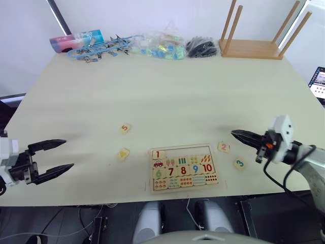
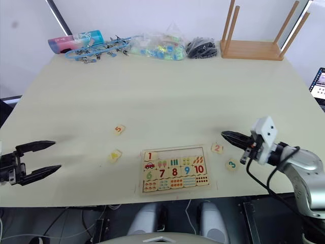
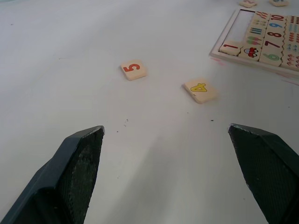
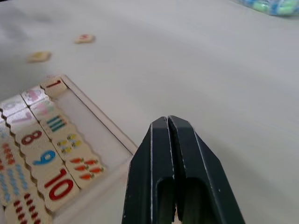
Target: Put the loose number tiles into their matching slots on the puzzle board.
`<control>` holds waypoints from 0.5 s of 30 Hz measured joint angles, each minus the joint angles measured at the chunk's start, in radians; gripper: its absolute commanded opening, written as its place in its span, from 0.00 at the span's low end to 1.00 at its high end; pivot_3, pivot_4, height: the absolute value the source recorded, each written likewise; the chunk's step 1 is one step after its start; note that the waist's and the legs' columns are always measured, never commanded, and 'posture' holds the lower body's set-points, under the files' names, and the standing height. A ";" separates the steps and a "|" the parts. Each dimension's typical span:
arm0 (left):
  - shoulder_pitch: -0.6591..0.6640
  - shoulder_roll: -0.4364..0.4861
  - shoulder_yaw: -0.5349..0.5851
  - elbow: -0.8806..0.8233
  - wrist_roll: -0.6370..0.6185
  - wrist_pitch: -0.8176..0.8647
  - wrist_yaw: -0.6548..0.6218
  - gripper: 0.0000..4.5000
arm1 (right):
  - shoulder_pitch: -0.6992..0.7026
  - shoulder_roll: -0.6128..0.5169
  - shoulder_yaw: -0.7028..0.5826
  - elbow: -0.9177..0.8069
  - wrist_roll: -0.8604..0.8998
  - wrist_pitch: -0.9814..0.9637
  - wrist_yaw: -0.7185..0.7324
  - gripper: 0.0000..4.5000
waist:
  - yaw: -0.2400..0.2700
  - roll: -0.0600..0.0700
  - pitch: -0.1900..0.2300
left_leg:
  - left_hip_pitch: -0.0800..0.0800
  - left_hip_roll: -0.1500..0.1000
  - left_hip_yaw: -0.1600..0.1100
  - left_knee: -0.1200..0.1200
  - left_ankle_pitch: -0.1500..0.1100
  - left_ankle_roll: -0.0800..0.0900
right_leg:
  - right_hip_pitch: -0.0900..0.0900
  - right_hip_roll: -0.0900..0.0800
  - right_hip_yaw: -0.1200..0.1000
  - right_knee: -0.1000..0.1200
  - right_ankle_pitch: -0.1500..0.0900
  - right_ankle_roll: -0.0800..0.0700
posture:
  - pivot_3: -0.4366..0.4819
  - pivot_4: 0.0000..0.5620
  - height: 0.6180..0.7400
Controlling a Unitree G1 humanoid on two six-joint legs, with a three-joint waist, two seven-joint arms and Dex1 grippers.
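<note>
- Evidently, in the left eye view the puzzle board (image 1: 184, 169) lies at the near edge of the tabletop (image 1: 162, 96), within reach of both arms. Its first row holds just the tile 1 (image 1: 157, 154); the four other slots (image 1: 187, 150) are empty. The lower rows read 6, 7, 8, 9, 10.
- In the right eye view the tile 5 (image 2: 119, 129) and the tile 4 (image 2: 115, 155) lie left of the board, and the tile 2 (image 2: 217, 148) and the tile 3 (image 2: 231, 164) lie right of it, so each arm probably has two tiles on its side.
- In the left wrist view the left hand (image 3: 175, 175) is wide open and holds nothing; it points toward tiles 4 and 5, likely to be ready for one.
- In the right wrist view the right hand (image 4: 168, 122) has its fingers pressed together and empty, above the tabletop just beside the board's rim.
</note>
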 measured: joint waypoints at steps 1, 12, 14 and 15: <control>-0.005 0.000 -0.004 0.001 0.000 0.000 0.000 1.00 | 0.009 -0.002 -0.009 0.001 0.005 -0.009 0.003 0.00 | 0.000 0.000 0.000 | 0.000 0.000 0.000 0.000 0.000 0.000 | 0.000 0.000 0.000 0.000 0.000 0.000 | 0.48 0.27 0.98; -0.014 -0.001 -0.036 0.003 -0.004 -0.010 0.000 1.00 | 0.158 -0.030 -0.133 0.063 0.040 -0.193 0.096 0.00 | 0.000 0.000 0.000 | 0.002 0.000 0.000 0.000 0.000 0.000 | 0.002 0.000 0.000 0.000 0.000 0.000 | 0.48 0.27 0.98; -0.013 -0.004 -0.036 0.003 -0.006 -0.011 0.000 1.00 | 0.201 -0.030 -0.159 0.087 0.047 -0.237 0.128 0.00 | 0.002 0.000 0.000 | 0.002 0.001 0.000 0.000 0.000 0.000 | 0.002 0.000 0.000 0.000 0.000 0.000 | 0.48 0.27 0.98; -0.011 -0.009 -0.037 0.004 -0.008 -0.012 0.000 1.00 | 0.228 -0.030 -0.170 0.113 0.049 -0.264 0.149 0.00 | 0.003 0.000 0.000 | 0.002 0.001 0.000 0.000 0.000 0.000 | 0.002 0.000 0.000 0.000 0.000 0.000 | 0.48 0.27 0.98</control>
